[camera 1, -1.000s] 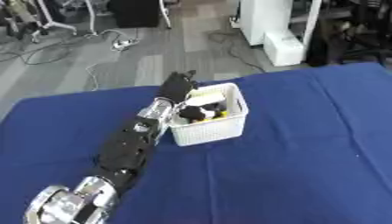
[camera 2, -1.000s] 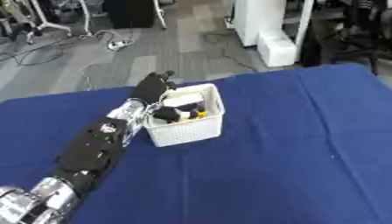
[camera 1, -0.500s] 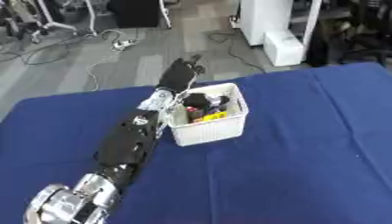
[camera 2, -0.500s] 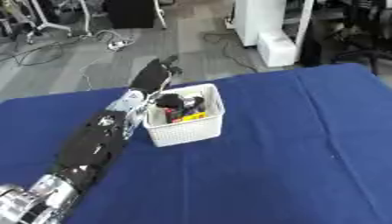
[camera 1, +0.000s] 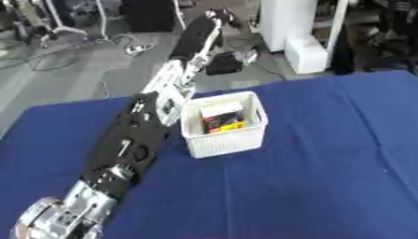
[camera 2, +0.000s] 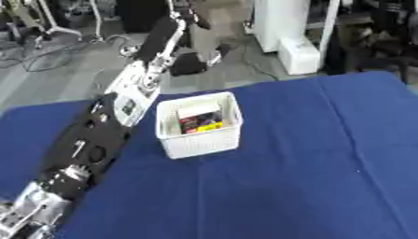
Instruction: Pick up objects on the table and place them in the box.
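Note:
A white mesh box [camera 1: 229, 142] stands on the blue table [camera 1: 310, 182], left of centre. Inside it lies a small packet [camera 1: 222, 118] with black, red and yellow on it, partly under a pale flap. My left arm [camera 1: 130, 144] runs from the lower left corner past the box's left side, and its forearm rises beyond the table's far edge. The left hand [camera 1: 218, 16] is high up at the top of the view, well clear of the box and blurred. My right hand shows in no view.
Past the table's far edge lies grey floor with cables [camera 1: 122, 44], a dark bag [camera 1: 222, 65] and a white cabinet [camera 1: 296, 32]. Blue cloth stretches right of and in front of the box, with nothing else on it.
The left hand was at the box's rim one second ago. It has since lifted up and away beyond the far edge of the table. The box has stayed put.

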Available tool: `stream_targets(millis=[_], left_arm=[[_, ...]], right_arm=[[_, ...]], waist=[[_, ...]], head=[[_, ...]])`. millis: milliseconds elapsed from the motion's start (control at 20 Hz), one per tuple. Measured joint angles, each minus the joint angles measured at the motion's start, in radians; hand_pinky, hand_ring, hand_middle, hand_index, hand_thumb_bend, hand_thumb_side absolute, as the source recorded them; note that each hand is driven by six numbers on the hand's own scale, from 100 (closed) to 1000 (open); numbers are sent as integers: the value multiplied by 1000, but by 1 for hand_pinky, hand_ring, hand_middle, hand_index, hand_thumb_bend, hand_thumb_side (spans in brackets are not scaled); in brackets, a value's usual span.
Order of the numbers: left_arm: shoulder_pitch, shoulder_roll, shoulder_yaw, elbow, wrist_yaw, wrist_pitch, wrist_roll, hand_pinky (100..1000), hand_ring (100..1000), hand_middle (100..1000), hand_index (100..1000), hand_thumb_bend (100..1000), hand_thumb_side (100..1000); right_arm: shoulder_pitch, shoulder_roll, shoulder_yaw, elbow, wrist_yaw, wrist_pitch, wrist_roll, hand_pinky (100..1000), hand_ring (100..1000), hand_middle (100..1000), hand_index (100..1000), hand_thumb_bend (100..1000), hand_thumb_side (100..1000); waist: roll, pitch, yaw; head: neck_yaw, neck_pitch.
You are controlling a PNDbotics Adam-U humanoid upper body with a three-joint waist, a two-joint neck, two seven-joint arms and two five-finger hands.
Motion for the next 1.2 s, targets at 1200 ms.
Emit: stream_targets(millis=[1200], left_arm=[[486,-99,-43,-712,91,-156,172,100,100,286,531,375,498]], right_arm=[[97,17,-9,0,80,-114,18,265,427,424,515,100,1000]], waist=[[-39,29,110]], head=[[0,-151]])
